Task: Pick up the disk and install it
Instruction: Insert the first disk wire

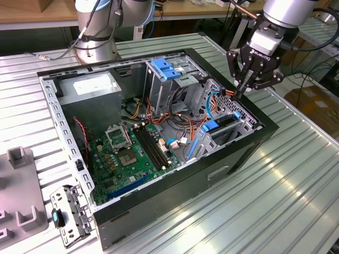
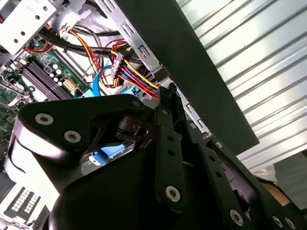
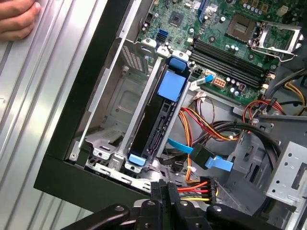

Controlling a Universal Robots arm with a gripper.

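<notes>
The disk (image 1: 225,126) sits on edge in the drive cage at the front corner of the open computer case (image 1: 159,222), toward the exterior view's right, its blue carrier tab showing at the top. In that exterior view the gripper (image 1: 239,91) hangs just above the case's far rim, near the cage but apart from the disk, and its two fingers are closed on some cables. A bundle of orange and yellow cables (image 1: 225,94) runs to its tip. The green motherboard (image 1: 132,153) lies on the case floor, and the grey power supply (image 1: 90,90) fills the back corner.

In the second wrist view the black fingers (image 2: 169,124) come to a closed point over the case's dark wall, with the coloured cables (image 2: 129,72) held between them.

In the first wrist view the disk (image 3: 156,124) shows as a dark slab standing in its slot, a blue tab at each end, seemingly seated between the metal rails of the cage (image 3: 120,110). A person's hand (image 3: 17,19) rests on the ribbed table beside the case.

To my eye the disk is already in its bay and let go, so the install looks done or close to it; whether it is fully latched I can't tell.
</notes>
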